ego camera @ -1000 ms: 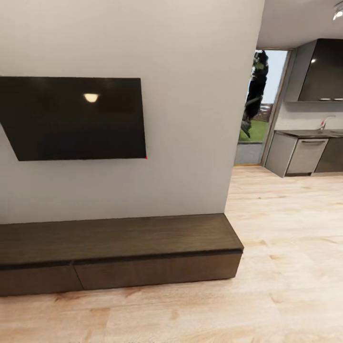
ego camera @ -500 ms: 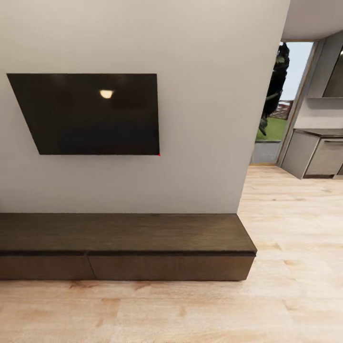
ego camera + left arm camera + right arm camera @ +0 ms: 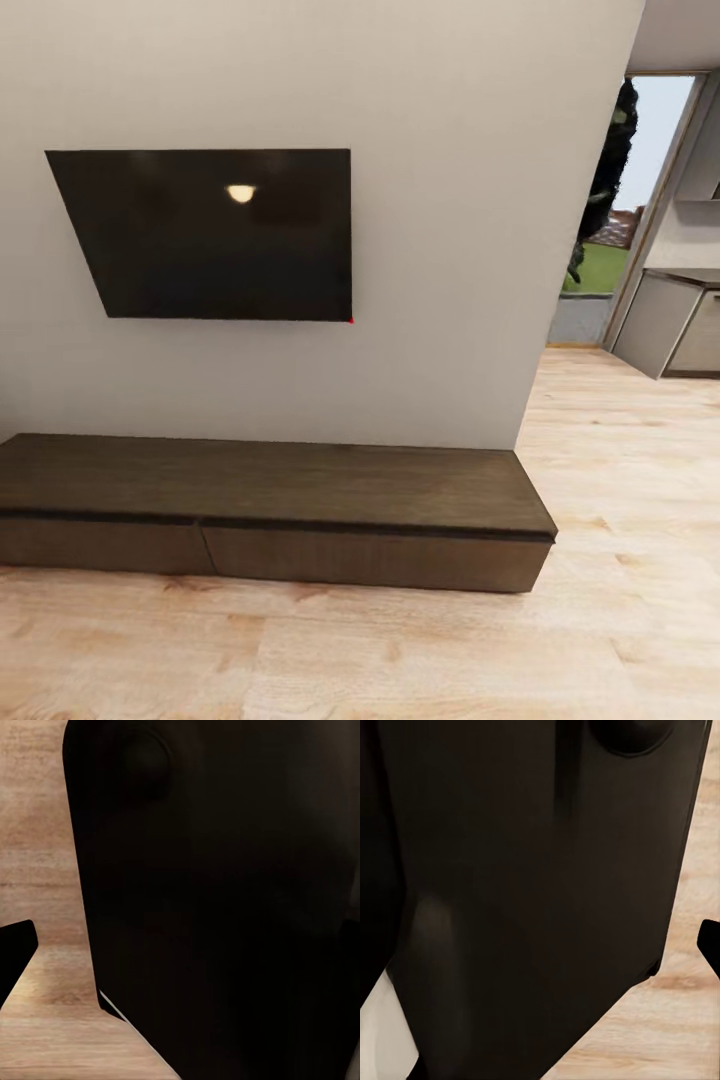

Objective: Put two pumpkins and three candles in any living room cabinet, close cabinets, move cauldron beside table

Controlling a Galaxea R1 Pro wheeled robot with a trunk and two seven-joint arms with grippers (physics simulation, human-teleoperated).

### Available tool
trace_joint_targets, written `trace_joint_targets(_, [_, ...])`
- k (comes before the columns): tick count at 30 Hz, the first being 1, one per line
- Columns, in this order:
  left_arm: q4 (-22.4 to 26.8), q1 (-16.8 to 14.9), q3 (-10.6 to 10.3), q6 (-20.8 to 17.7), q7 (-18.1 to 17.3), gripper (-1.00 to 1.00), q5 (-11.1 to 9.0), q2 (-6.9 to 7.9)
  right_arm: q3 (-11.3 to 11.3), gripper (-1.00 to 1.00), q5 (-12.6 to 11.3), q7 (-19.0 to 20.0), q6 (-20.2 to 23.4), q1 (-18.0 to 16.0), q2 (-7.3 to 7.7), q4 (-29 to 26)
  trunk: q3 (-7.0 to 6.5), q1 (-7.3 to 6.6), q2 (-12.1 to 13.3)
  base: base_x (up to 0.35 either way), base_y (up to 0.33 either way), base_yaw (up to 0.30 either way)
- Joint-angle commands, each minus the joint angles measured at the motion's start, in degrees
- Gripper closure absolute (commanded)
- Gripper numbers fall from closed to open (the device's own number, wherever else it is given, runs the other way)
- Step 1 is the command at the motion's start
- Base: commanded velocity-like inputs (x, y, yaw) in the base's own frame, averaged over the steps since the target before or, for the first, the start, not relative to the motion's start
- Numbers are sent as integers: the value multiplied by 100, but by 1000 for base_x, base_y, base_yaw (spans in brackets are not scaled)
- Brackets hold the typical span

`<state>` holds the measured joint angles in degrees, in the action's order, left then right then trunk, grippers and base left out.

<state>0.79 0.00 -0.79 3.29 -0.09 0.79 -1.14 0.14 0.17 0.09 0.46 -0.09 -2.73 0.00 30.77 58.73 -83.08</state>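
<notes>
Cabinet (image 3: 270, 515), a long, low dark-brown wooden unit, stands against the pale wall (image 3: 440, 250) in the head view, resting on the light wood floor (image 3: 400, 660); its drawer fronts sit flush, with a seam between two of them left of the middle, and its top is bare. Above it a black flat screen (image 3: 220, 235) hangs on the wall, a lamp's glow mirrored near its upper edge and a tiny red dot at its lower right corner. To the right, past the wall's end, a doorway (image 3: 610, 200) shows greenery and sky, with grey kitchen units (image 3: 675, 325) beside it. Each wrist view shows a large dark robot body part (image 3: 225, 900) (image 3: 532, 885) over floorboards; whether either gripper is spread or pressed together I cannot tell.
</notes>
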Motion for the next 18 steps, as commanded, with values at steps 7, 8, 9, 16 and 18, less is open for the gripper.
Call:
trace_joint_targets(7, [3,0,14,108,3,-100,0,15,-10,-100,-8,0,-2,0,26,0,0,0,0,0,0,2])
trace_joint_targets(8, [7,0,23,125,5,-100,0,22,-8,-100,-8,0,-2,0,44,0,1,0,0,0,0,0])
trace_joint_targets(9, [22,-3,31,135,6,-100,0,36,-12,-100,-13,-3,17,0,58,0,1,0,0,0,0,0])
trace_joint_targets(16, [1019,-8,77,88,46,-100,-48,361,-54,-100,-53,1,-18,0,67,0,1,0,0,0,0,0])
trace_joint_targets(18, [1419,-9,121,81,120,-100,-60,416,-20,-100,-13,0,-121,0,36,0,1,0,0,0,0,0])
